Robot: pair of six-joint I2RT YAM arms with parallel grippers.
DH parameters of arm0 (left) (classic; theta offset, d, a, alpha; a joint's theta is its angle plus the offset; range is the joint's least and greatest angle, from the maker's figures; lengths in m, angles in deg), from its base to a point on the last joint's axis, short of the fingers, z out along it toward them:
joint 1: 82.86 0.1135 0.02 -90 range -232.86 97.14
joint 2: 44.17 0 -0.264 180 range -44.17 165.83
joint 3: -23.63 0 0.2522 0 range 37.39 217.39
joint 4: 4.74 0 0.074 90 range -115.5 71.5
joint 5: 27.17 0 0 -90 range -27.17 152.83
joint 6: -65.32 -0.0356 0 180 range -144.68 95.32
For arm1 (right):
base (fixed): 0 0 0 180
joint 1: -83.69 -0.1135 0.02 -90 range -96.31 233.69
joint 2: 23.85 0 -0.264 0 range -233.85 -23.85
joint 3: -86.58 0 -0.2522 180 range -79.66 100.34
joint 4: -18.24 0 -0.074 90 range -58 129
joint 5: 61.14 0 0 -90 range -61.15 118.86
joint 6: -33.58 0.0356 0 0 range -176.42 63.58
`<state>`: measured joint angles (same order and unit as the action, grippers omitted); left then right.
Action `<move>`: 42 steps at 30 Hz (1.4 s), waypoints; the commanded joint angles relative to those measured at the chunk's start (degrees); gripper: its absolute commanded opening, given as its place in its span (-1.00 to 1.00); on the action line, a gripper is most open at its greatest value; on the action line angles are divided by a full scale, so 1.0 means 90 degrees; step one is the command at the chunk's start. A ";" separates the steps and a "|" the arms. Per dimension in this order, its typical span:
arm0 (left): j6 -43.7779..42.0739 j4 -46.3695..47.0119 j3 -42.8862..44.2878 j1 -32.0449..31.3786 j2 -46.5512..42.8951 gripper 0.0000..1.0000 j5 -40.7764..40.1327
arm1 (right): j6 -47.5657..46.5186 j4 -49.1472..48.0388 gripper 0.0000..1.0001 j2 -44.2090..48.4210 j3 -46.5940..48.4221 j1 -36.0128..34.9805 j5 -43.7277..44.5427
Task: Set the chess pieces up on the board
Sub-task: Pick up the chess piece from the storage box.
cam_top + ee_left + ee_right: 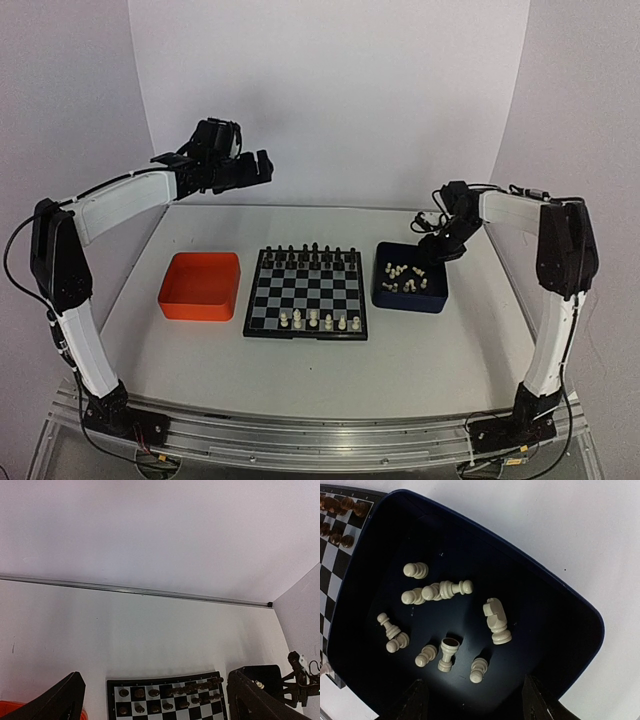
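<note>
While the right fingers (415,705) hang wide and empty over the dark blue tray (555,640), at three o'clock of the board (305,292), some chess pieces (437,591) lie toppled inside. Better to pick the knight (496,621) lying apart toward three o'clock, closing across its body. The left fingers (60,702) gape too, idle.

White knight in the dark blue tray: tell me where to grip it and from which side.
Come straight down from above and pinch the knight across its neck, just above the flared base. It lies on its side on the dark blue tray floor, with bare floor on both flanks.
</note>
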<state>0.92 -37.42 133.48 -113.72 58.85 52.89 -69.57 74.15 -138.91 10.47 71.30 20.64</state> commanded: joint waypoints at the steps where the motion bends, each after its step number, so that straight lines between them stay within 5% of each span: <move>1: 0.0126 0.0275 -0.0171 -0.0010 -0.0392 0.99 0.0146 | -0.0395 0.0080 0.20 -0.0314 0.0359 -0.0029 0.0104; 42: 0.0351 0.0301 -0.0737 -0.0009 -0.0761 0.99 0.0249 | -0.0490 -0.0484 -0.33 -0.1138 0.0241 -0.0631 0.1911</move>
<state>3.82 -36.01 127.55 -113.72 55.42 54.93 -74.39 70.17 -148.24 13.02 66.13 36.26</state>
